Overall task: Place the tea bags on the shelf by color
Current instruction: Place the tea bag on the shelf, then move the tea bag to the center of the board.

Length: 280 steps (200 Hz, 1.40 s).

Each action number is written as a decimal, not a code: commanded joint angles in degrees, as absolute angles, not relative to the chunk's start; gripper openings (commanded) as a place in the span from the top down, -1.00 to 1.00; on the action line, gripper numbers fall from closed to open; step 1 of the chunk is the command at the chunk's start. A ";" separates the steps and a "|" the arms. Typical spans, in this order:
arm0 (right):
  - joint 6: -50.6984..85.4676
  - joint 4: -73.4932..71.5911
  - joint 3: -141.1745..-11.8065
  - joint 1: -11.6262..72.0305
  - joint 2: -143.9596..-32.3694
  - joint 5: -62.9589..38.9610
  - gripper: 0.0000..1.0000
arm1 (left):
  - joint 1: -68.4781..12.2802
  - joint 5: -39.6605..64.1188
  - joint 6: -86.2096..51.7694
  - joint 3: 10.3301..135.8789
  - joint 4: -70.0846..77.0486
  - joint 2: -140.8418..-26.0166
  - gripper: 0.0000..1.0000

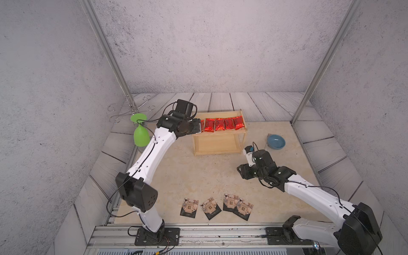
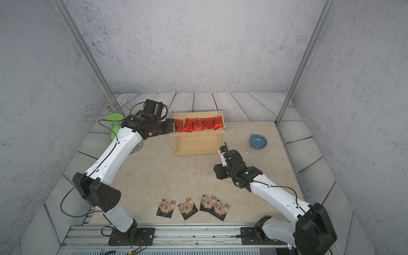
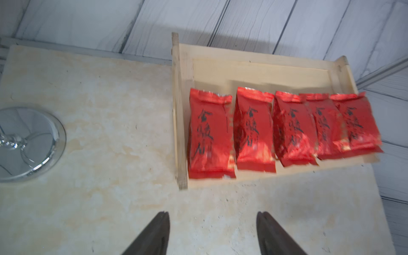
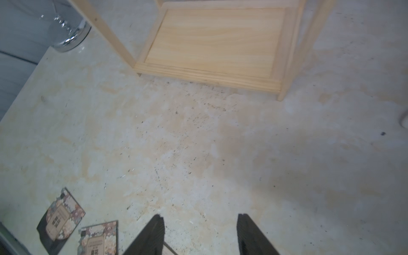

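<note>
Beige tabletop (image 1: pixel 176 172), left to right: my left gripper (image 3: pixel 213 215) sits at the left end of the shelf (image 1: pixel 242 141), fingers apart and empty, with all five red tea bags (image 1: pixel 223 124) in a row on the top board (image 3: pixel 254 72). Red half looks done. The lower board (image 4: pixel 216 39) is bare and four black packets (image 1: pixel 212 207) lie on the table near the front, two overlapping, with my right gripper (image 4: pixel 201 216) by the shelf's front right corner, fingers apart, holding nothing.
</note>
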State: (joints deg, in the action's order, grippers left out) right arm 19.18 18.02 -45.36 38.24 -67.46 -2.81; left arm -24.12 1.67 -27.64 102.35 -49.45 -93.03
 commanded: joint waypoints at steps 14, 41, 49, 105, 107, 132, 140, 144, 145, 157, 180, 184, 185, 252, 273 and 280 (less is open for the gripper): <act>14.46 16.55 -42.37 47.79 -66.14 1.12 -0.14 | -23.91 5.53 -32.97 86.95 -43.44 -84.31 -0.35; 11.30 12.84 -39.40 57.96 -67.50 5.77 -0.13 | -23.78 8.02 -34.95 74.83 -42.09 -77.64 -0.35; 11.25 12.48 -39.07 60.57 -68.49 6.66 -0.13 | -23.73 8.22 -35.38 71.88 -41.96 -76.29 -0.35; 9.58 6.93 -40.04 72.49 -77.91 9.76 -0.13 | -23.57 16.42 -40.25 54.16 -34.56 -71.90 -0.32; 9.47 6.81 -40.22 72.72 -78.34 9.76 -0.13 | -23.56 16.43 -40.36 53.88 -34.46 -71.83 -0.32; 7.77 5.78 -42.75 74.14 -83.85 9.91 -0.12 | -23.30 16.37 -40.37 52.50 -35.67 -72.03 -0.32; 7.37 5.21 -43.26 74.14 -85.22 9.98 -0.09 | -23.14 16.26 -40.21 52.48 -36.48 -72.22 -0.32; 7.23 4.98 -43.57 74.16 -85.89 10.29 -0.08 | -23.09 16.26 -40.02 52.38 -36.91 -72.35 -0.32; 7.22 4.95 -43.67 74.13 -86.01 10.37 -0.07 | -23.06 16.26 -40.01 52.34 -36.96 -72.43 -0.32; 6.99 4.03 -44.27 74.17 -87.91 11.05 -0.07 | -22.73 16.77 -39.84 51.72 -37.35 -72.76 -0.31; 7.29 2.33 -45.16 74.10 -91.04 11.24 -0.06 | -21.74 18.54 -39.97 49.53 -36.24 -73.30 -0.30; 7.29 2.10 -45.26 74.09 -91.43 11.33 -0.06 | -21.64 18.79 -40.01 49.17 -36.06 -73.30 -0.30; 7.34 2.01 -45.30 74.14 -91.59 11.38 -0.06 | -21.63 18.84 -40.04 49.11 -36.01 -73.30 -0.30; 8.77 -1.42 -45.35 70.72 -97.10 12.49 -0.06 | -20.64 20.86 -40.26 45.26 -33.70 -73.39 -0.29; 9.59 -1.31 -45.92 68.95 -99.05 13.77 -0.05 | -20.60 22.96 -40.89 43.86 -32.44 -73.52 -0.29; 10.11 -1.55 -45.96 68.09 -99.58 13.84 -0.04 | -20.63 23.74 -41.18 43.10 -31.71 -73.53 -0.28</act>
State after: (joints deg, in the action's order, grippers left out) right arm 8.71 -1.93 -45.25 70.19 -97.30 11.57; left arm -21.10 20.80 -40.36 45.21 -33.61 -73.21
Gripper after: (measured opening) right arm 0.526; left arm 0.645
